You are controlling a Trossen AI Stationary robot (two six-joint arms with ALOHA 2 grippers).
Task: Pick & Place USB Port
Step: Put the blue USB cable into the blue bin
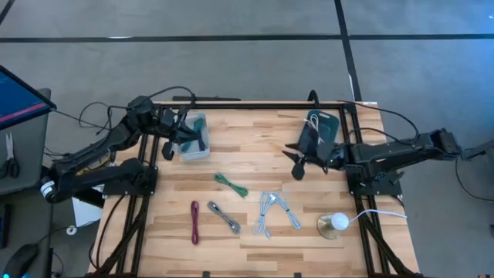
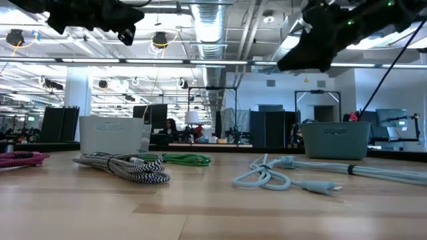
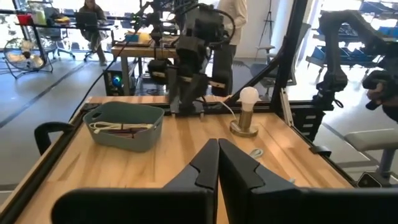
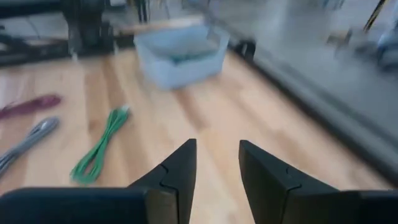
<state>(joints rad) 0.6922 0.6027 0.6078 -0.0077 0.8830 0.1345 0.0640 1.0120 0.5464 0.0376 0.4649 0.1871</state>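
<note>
4 USB cables lie loose on the table (image 1: 309, 251), all in the near half, btwn my 2 arms: green cable (image 1: 230, 184) closest to centre, maroon cable (image 1: 194, 222) near-left, striped cable (image 1: 224, 218) just right of it, pale blue cable (image 1: 274, 212) further right. None touched by me.

My left gripper (image 1: 179, 139) hangs over the pale bin (image 1: 193, 154) at far left, fingers pressed together w/ nothing btwn them. My right gripper (image 1: 297, 166) hovers above bare wood just near-left of the teal bin (image 1: 328, 117) at far right; fingers spread, nothing in them.

Teal bin holds a few coiled cables, white and dark. A lamp (image 1: 333, 224), bulb on a round brass base, stands at near right w/ a white cord running off the edge; it's right of the pale blue cable, apart from it.

Surface: light wood planks in a black metal frame. Floor around is grey w/ dark lines. Room beyond: open workshop, exposed ducts and strip lights overhead, desks, monitors, 2 people far off.
</note>
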